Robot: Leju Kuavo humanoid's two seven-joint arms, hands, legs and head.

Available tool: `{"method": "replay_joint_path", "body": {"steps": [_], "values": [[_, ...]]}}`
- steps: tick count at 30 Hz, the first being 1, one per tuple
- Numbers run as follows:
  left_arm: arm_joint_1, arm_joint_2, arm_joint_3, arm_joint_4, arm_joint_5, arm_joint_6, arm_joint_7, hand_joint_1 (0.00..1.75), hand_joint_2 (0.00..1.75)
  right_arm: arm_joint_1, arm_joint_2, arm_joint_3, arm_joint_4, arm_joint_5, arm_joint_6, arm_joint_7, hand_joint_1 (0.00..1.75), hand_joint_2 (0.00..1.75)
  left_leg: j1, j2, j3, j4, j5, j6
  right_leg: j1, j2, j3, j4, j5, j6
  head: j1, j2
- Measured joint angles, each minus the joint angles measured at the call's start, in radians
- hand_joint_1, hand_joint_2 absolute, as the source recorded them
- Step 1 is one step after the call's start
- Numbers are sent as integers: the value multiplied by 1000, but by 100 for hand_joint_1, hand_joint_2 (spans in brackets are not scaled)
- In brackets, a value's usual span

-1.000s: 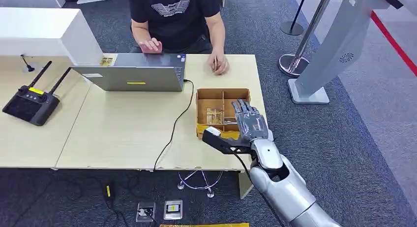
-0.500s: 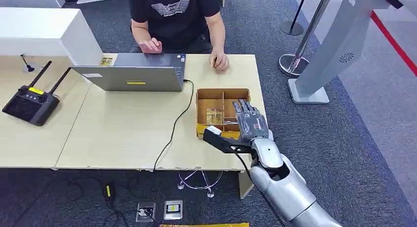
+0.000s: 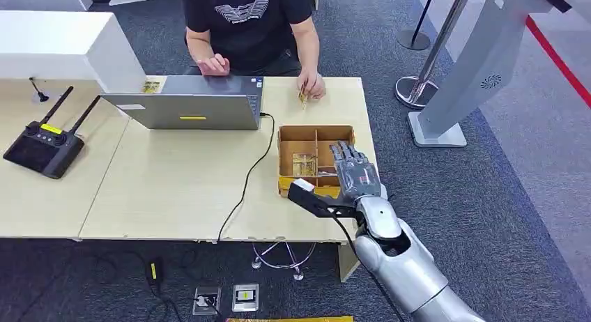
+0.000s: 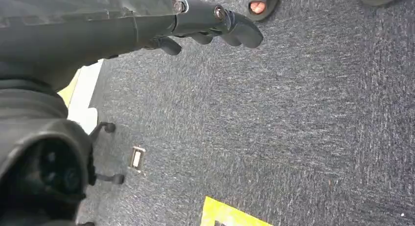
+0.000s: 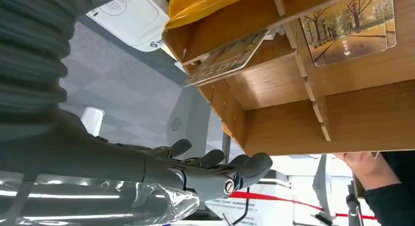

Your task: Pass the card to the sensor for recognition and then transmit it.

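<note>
Right arm: the silver arm rises from the lower right of the head view and reaches forward over the table's (image 3: 174, 189) near right corner.
Right hand: the right hand (image 3: 355, 172) hovers palm down above the right side of the wooden box (image 3: 289, 136), fingers stretched forward and slightly apart, holding nothing.
Left hand: the left hand (image 4: 210, 25) hangs over dark carpet, fingers stretched out with nothing in them.
Card, head view: a card (image 3: 304, 164) with a golden picture lies flat in the box's left-hand compartment, just left of the right hand; its long axis cannot be told here.
Card, right wrist view: the card (image 5: 350, 28) shows an autumn tree scene and rests flat on the compartment floor beside a divider; a second card (image 5: 227, 57) leans tilted in the neighbouring compartment, hidden under the hand in the head view.
Person: a person in a black shirt sits across the table, one hand (image 3: 212, 64) at the laptop (image 3: 185, 109), the other (image 3: 310, 88) pinching a small card.
</note>
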Motion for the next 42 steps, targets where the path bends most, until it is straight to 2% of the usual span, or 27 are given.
{"method": "replay_joint_path", "body": {"steps": [8,15,34,35,36,37,42], "values": [[0,1,0,0,0,0,-16,0,0,-7,26,0,40,23,-38,-40,0,175,0,0,0,0,0,0,0,0,0,0,0,0,0,0],[-1,10,-2,0,-2,-1,-16,0,0,-18,40,0,73,22,-54,-41,0,175,0,0,0,0,0,0,0,0,0,0,0,0,0,0],[0,22,-4,0,-16,-7,-25,0,0,-35,29,-5,124,1,-101,-35,0,175,0,0,0,0,0,0,0,0,0,0,0,0,0,0],[0,23,-4,0,-17,-7,-26,0,0,-35,29,-6,125,-1,-101,-37,12,175,0,0,0,0,0,0,0,0,0,0,0,0,0,0],[0,24,-4,0,-18,-7,-26,0,0,-36,28,-6,127,-2,-102,-39,150,175,0,0,0,0,0,0,0,0,0,0,0,0,0,0],[-1,24,-4,0,-18,-7,-26,0,0,-37,27,-6,129,-2,-103,-40,162,175,0,0,0,0,0,0,0,0,0,0,0,0,0,0],[0,25,-4,0,-21,-7,-26,0,0,-40,25,-6,136,-3,-102,-41,168,175,0,0,0,0,0,0,0,0,0,0,0,0,0,0]]}}
